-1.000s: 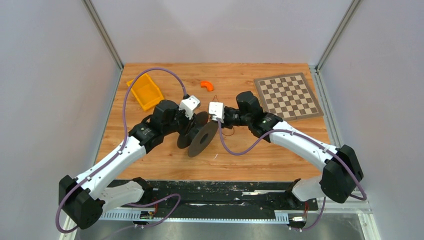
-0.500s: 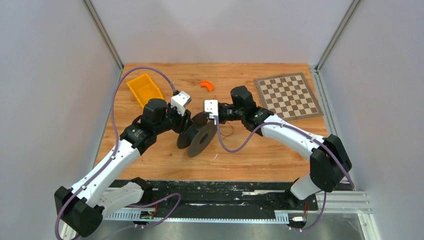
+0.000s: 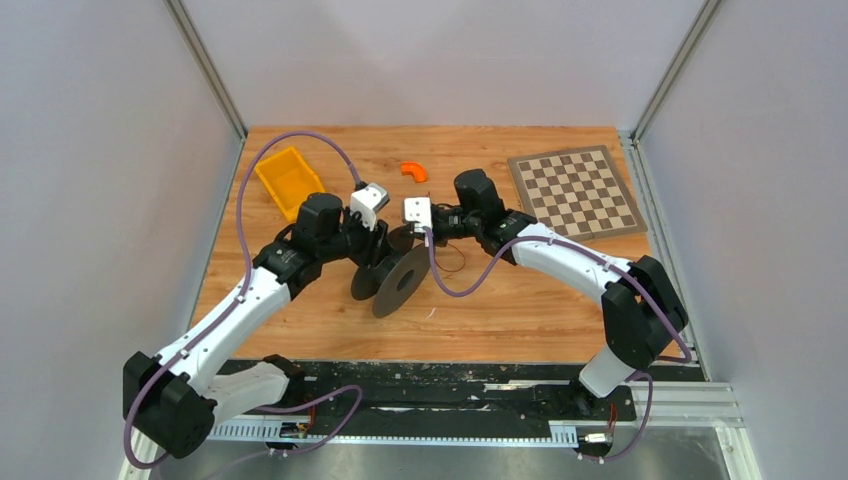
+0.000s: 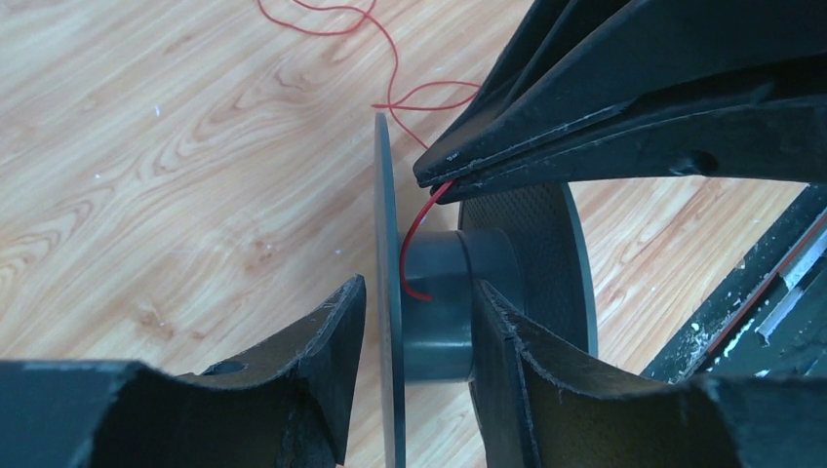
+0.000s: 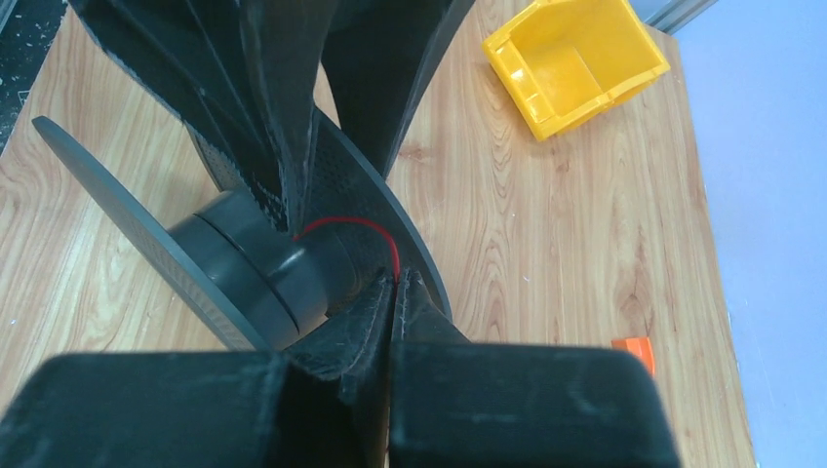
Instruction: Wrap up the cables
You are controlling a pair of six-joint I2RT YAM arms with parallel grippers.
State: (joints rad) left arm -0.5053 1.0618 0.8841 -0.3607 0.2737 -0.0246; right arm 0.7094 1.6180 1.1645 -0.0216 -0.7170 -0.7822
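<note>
The right gripper (image 5: 395, 281) is pinched tight on the thin red cable (image 5: 341, 223), just off the hub of the black spool (image 3: 400, 282). The left gripper (image 4: 419, 288) stands half open, straddling one flange. Loose cable trails over the counter (image 3: 520, 300).

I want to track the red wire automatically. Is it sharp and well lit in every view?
Left wrist view: thin red wire crisp against the black plastic spool; fingers of the left tool soft near the lens. Right wrist view: wire sharp, the shut right tool pinching it is blurred. Top view: even light, no glare, wire barely a hairline.
</note>
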